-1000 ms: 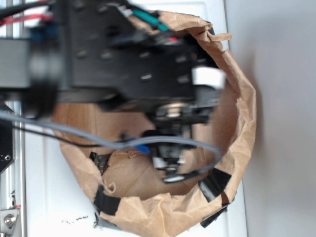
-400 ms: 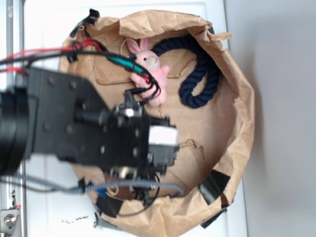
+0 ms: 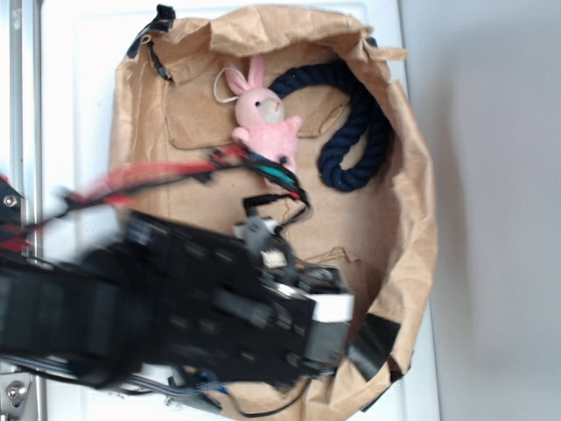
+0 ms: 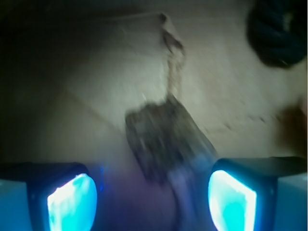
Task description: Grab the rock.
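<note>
I am seeing my gripper (image 4: 153, 202) hanging with jaws spread apart, the blurred rock (image 4: 163, 137) lying just beyond them.

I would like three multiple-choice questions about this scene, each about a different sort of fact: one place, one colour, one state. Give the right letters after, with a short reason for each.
1. Where does the rope lie?
A. beside the plush bunny, inside the paper-lined basin
B. outside the basin, on the white surface
C. under the gripper

2. What colour is the bunny?
A. green
B. pink
C. yellow

3. In the wrist view, how is the gripper?
A. shut on the rock
B. shut on the rope
C. open, the rock ahead of its fingers

Answers: 1 A, the rope curls next to the bunny on the brown paper. 2 B, its body is plainly pink. 3 C, both fingers stand apart with the rock lying free ahead.
</note>
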### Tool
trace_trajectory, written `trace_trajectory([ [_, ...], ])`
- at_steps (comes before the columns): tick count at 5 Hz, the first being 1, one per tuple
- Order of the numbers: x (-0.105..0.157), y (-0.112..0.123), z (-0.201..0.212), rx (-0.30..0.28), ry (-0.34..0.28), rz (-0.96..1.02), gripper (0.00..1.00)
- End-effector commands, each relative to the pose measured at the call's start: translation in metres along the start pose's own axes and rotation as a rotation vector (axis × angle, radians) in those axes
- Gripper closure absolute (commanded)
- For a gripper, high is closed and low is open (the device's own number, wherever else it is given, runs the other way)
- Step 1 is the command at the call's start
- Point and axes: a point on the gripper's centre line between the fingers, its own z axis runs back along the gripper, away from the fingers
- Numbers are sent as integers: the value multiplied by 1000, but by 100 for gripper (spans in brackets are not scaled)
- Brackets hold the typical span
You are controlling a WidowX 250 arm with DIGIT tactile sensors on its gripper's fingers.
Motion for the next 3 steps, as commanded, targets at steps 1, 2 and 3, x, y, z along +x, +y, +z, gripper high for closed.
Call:
trace_trajectory([
  [1,25,-4,2,10,-21,47,100],
  [2,26,1,15,-28,-33,50,100],
  [3,27,12,39,-96,-13,47,100],
])
